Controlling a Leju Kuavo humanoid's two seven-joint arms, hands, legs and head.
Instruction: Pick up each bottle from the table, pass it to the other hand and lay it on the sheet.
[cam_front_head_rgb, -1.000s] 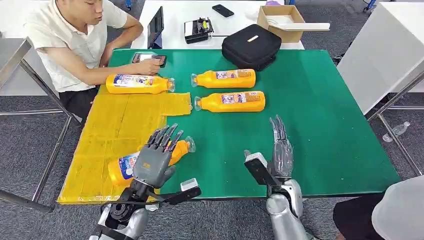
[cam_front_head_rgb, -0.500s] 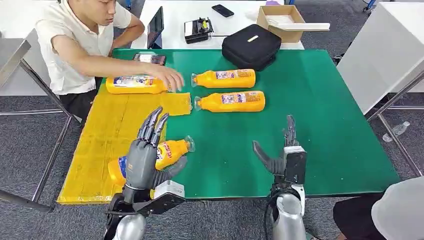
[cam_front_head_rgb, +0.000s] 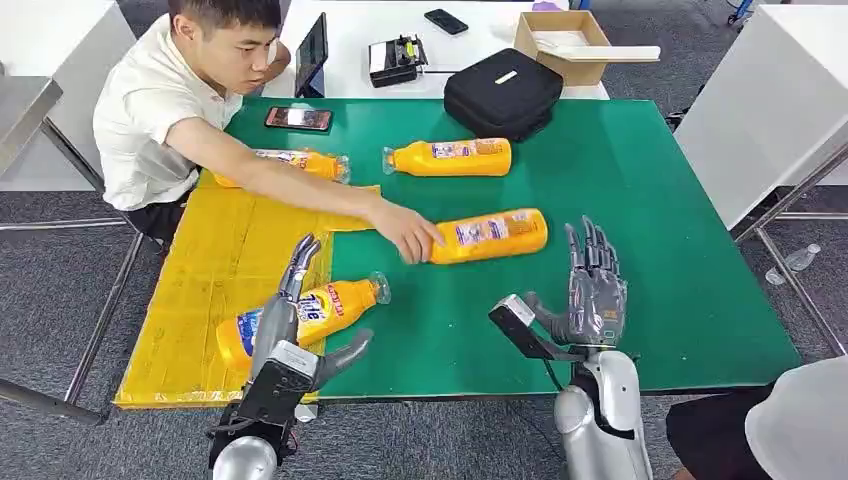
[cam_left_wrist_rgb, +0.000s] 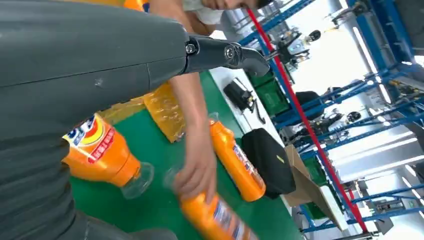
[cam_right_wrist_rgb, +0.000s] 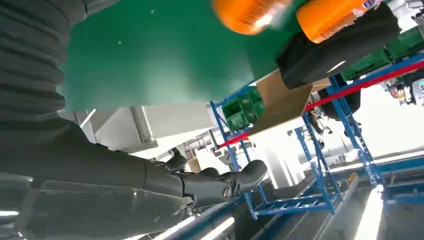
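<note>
The worktop (cam_front_head_rgb: 650, 250) wears matt green cloth, with a crinkled glossy yellow plastic sheet (cam_front_head_rgb: 215, 270) at nine o'clock. The bottles (cam_front_head_rgb: 305, 315) are glossy orange plastic; each robot hand (cam_front_head_rgb: 592, 290) looks smooth grey plastic.

head high, wrists close, table (cam_front_head_rgb: 640, 200) shared

Orange bottles (cam_front_head_rgb: 488, 234), yellow sheet (cam_front_head_rgb: 220, 262), green table (cam_front_head_rgb: 650, 220)
</note>
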